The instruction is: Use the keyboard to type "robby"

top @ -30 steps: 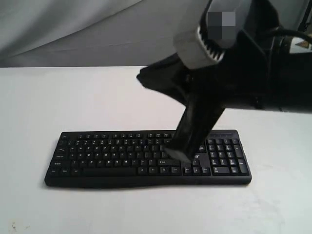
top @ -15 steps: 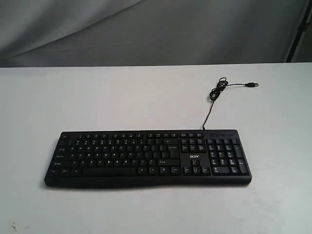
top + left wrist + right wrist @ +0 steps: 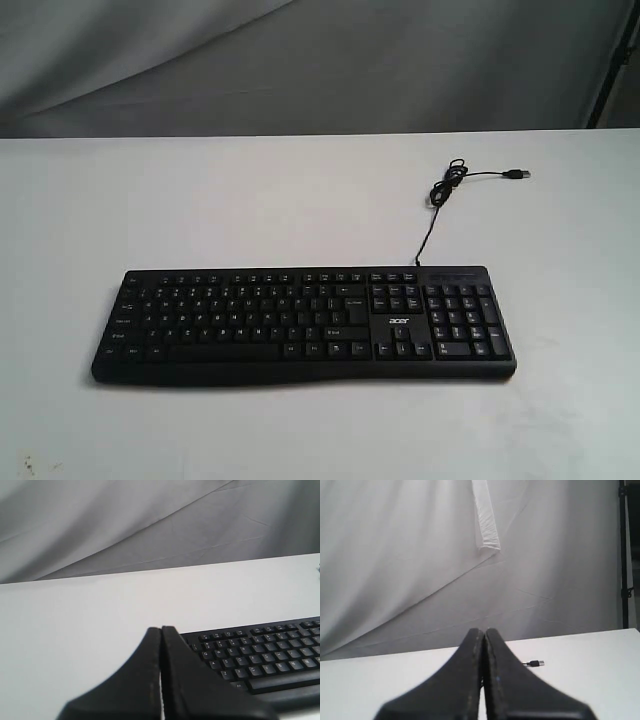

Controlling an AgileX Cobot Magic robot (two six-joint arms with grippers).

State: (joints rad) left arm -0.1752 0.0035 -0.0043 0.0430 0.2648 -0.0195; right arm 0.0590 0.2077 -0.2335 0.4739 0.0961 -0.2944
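The black keyboard (image 3: 300, 325) lies flat on the white table, its number pad at the right and a white logo above the arrow keys. Its thin cable (image 3: 440, 195) runs back to a loose USB plug (image 3: 517, 174). Neither arm shows in the exterior view. In the left wrist view my left gripper (image 3: 161, 630) is shut with nothing in it, held off the keyboard's (image 3: 255, 655) left end. In the right wrist view my right gripper (image 3: 483, 631) is shut and empty, with only the USB plug (image 3: 536, 663) showing past it.
The white table (image 3: 200, 200) spreads wide on all sides of the keyboard. A grey cloth backdrop (image 3: 300, 60) hangs behind the table's far edge. A dark pole (image 3: 623, 555) stands at the far right.
One second ago the right arm filled the exterior view with its shut gripper held high above the table, overlapping in view the keys near the right of the main block. It has since left that view.
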